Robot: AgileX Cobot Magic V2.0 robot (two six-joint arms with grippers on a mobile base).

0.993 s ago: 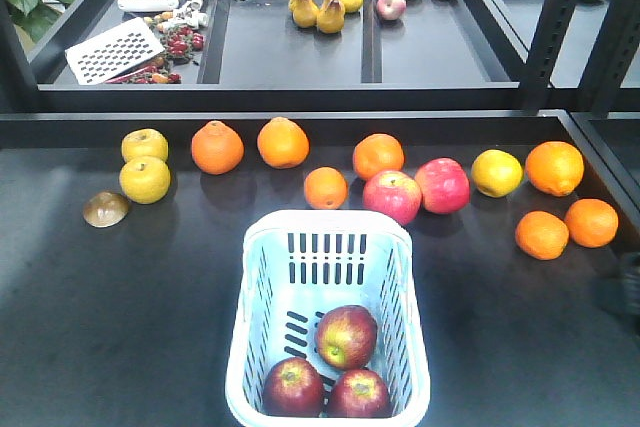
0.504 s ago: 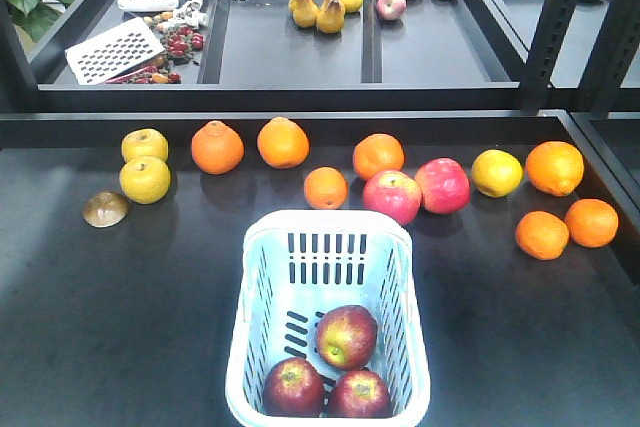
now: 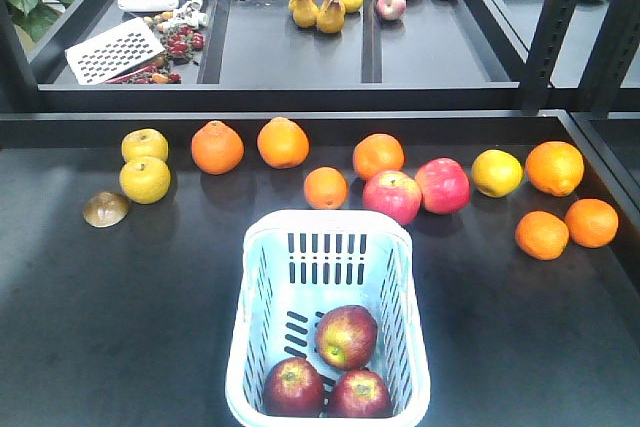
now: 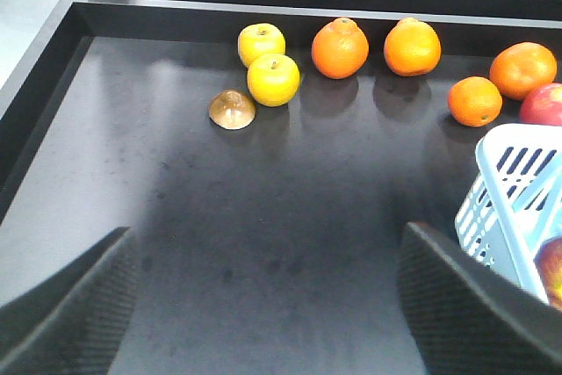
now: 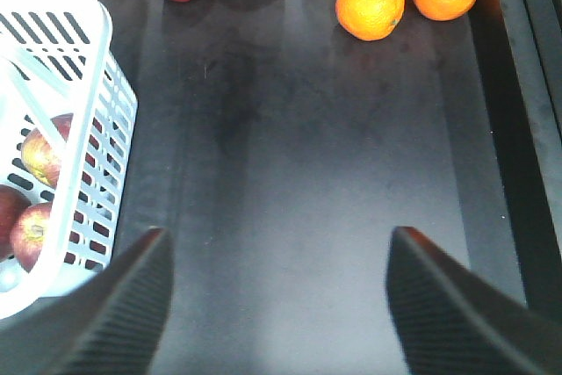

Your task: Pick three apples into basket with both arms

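- Apples, 3 dark red ones, lie inside the basket (image 3: 330,247) at its near end: one with a yellowish-green blush (image 3: 347,336) sits just behind the other 2 (image 3: 293,386) (image 3: 360,393), all close together.
- Basket stands on the dark table (image 3: 120,317), near its front edge and roughly centred.
- Beyond the basket's far rim, 2 brighter pinkish-red apples (image 3: 392,196) (image 3: 443,185) sit touching each other, with an orange (image 3: 326,188) just left of them.
- Left of the basket, well apart, 2 yellow fruits (image 3: 145,179) and a brown half-round object (image 3: 106,209) sit near the table's left side.
- Left gripper (image 4: 263,305) shows both textured black fingers spread wide over bare table left of the basket, nothing between them.
- Right gripper (image 5: 277,305) is likewise spread wide and empty, over bare table just right of the basket.
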